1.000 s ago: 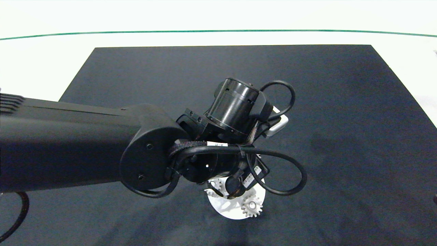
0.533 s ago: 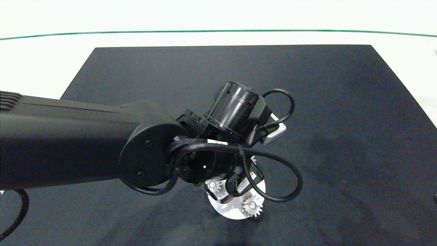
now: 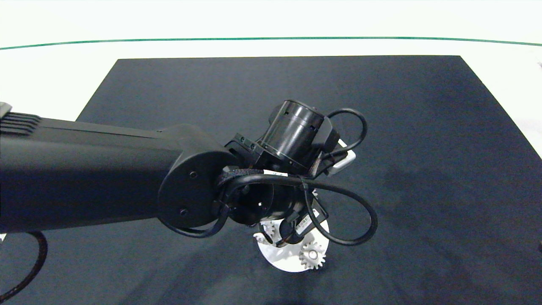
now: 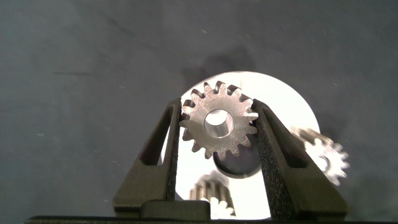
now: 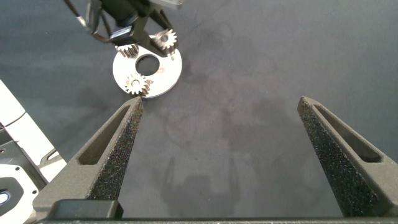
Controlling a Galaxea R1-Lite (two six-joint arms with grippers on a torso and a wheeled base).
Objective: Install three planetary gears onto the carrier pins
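I see two gears (image 5: 134, 82) seated on disc (image 4: 292, 118) | left claw (image 4: 219, 127) grips third gear (image 4: 219, 124) above last pin | right claw (image 5: 224, 149) open, idle, well apart

Nothing here reads as text: the small white labels (image 3: 302, 224) on the left arm's wrist and the white tag (image 3: 275, 173) on its cable carry print far too fine to make out. The gears, the disc and the mat show no lettering, numbers or brand marks.
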